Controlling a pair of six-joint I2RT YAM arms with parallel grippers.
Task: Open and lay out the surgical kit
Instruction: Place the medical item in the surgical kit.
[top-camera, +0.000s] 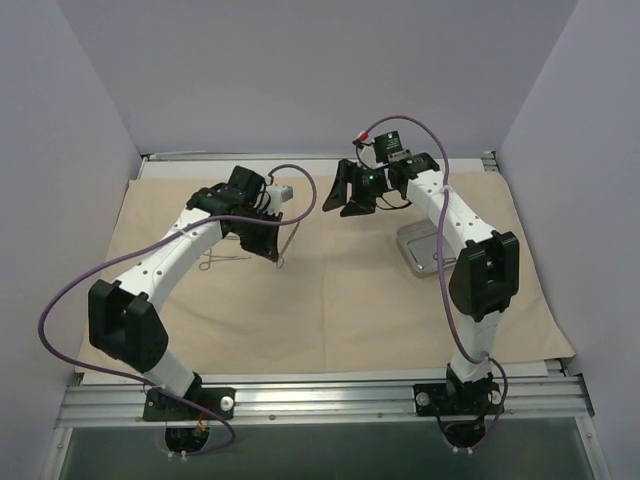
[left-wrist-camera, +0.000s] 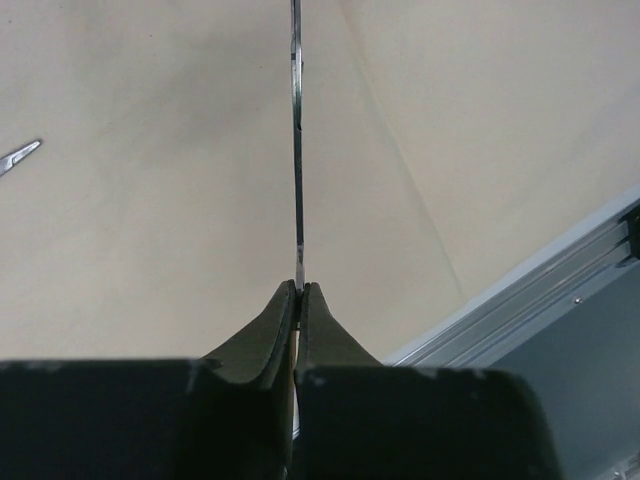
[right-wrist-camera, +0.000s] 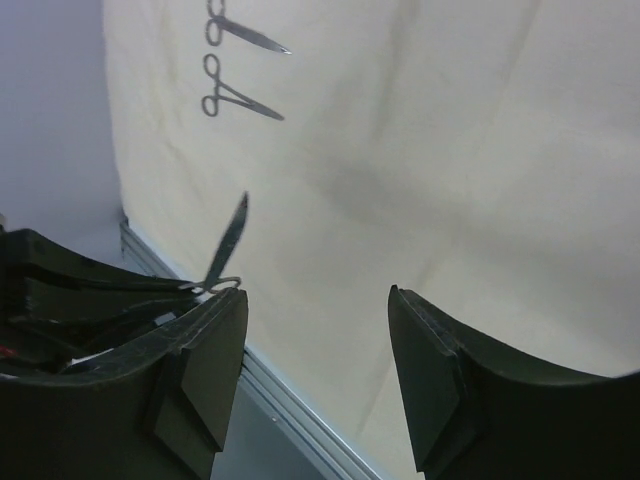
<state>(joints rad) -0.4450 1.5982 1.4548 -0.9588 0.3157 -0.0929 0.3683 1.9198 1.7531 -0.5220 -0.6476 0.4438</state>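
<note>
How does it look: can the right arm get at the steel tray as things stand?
Probably yes. The right gripper is open and empty, and the steel tray lies on the cloth wrap close beside that arm's forearm, nothing else between them; the arm would need to fold back.

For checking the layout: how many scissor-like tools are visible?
3. One tool is held by the left gripper; two more lie on the cloth. Others may be hidden.

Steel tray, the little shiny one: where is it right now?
In the top view the steel tray lies on the beige cloth, right of centre, partly hidden beneath the right arm.
</note>
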